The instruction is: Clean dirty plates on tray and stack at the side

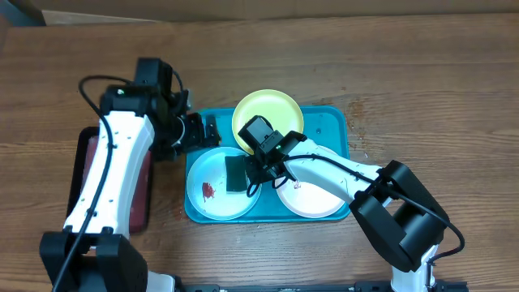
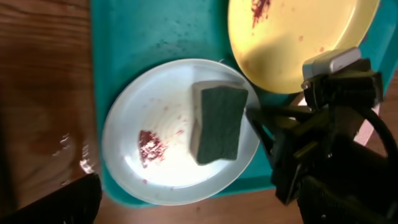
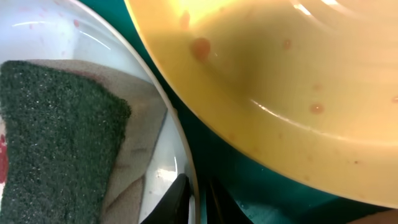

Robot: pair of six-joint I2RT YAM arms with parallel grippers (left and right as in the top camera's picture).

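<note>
Right gripper [image 3: 196,198] straddling light blue plate [image 2: 155,102] rim; whether clamping, cannot tell. Risk: plate tilting on lifting, unheld sponge [image 2: 217,124] sliding off, rim knocking neighbouring yellow-green plate [image 2: 292,43].

Your overhead camera looks straight down from high up, taking in the whole bright turquoise rectangular plastic tray [image 1: 328,122] and the brown wooden table [image 1: 422,81] around it. Your left wrist camera looks down from nearer at the round light blue plastic plate [image 2: 143,106] carrying the dark green rectangular sponge [image 2: 221,121]. Your right wrist camera sits very close at that plate's rim, beside the round yellow-green plastic plate [image 3: 280,74]. All three views share the sponge and both plates.
</note>
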